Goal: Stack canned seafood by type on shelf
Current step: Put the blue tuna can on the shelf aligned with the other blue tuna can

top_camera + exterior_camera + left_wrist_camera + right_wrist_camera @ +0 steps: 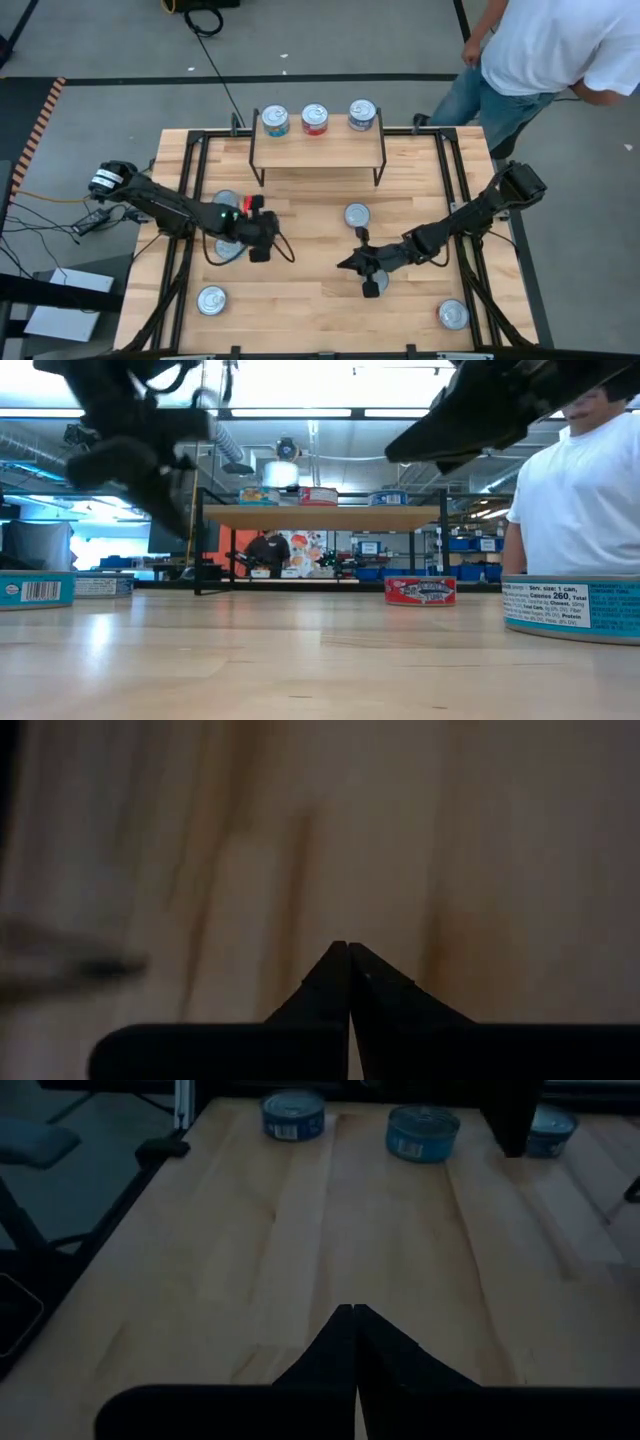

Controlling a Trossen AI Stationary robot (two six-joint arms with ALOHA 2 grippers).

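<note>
Both grippers have their jaws pressed together, holding nothing. The left gripper (pixel 262 236) sits low over the table's (pixel 300 310) left half, arm stretched in from the left edge. The right gripper (pixel 350 264) points left near the middle, elbow bent. Three tins (pixel 314 119) stand in a row on the shelf (pixel 320 150); six silver-lidded tins lie scattered on the table.

Grey floor (pixel 100 40) with black tape lines, bright ceiling strip lights (pixel 400 412), blue storage bins (pixel 470 544)
</note>
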